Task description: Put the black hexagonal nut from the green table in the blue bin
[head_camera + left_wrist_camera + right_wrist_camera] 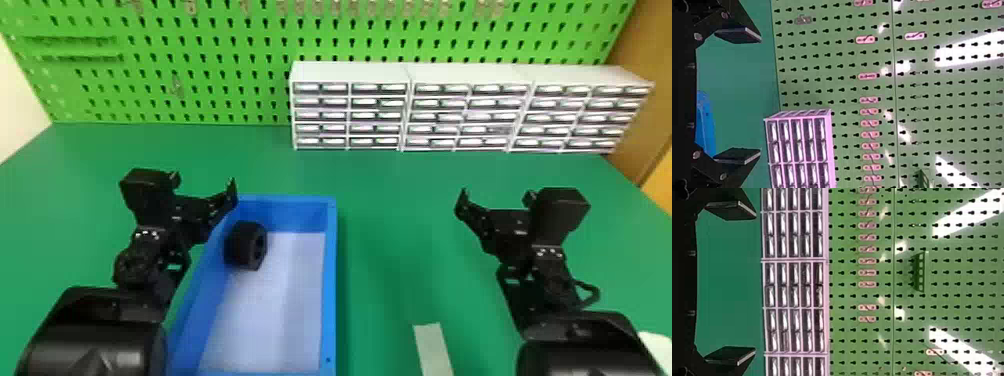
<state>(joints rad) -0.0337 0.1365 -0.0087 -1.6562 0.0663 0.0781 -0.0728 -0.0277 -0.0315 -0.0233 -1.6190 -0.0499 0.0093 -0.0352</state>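
Observation:
The black hexagonal nut (246,246) lies inside the blue bin (331,280), against its left wall toward the far end, with its hole facing right. Over the bin's far left corner is my left gripper (204,183), fingers spread and holding nothing. My right gripper (496,196) is above the green table, well right of the bin, also open with nothing between its fingers. In the left wrist view the left gripper (756,95) has its fingers wide apart, and part of the blue bin (706,125) appears behind them. The right wrist view has the right gripper (752,283) spread too.
White drawer cabinets (470,110) stand along the back of the green table (380,200), before a green pegboard (210,65). A pale strip (433,350) lies on the table right of the bin. A white object (659,350) sits at the right edge.

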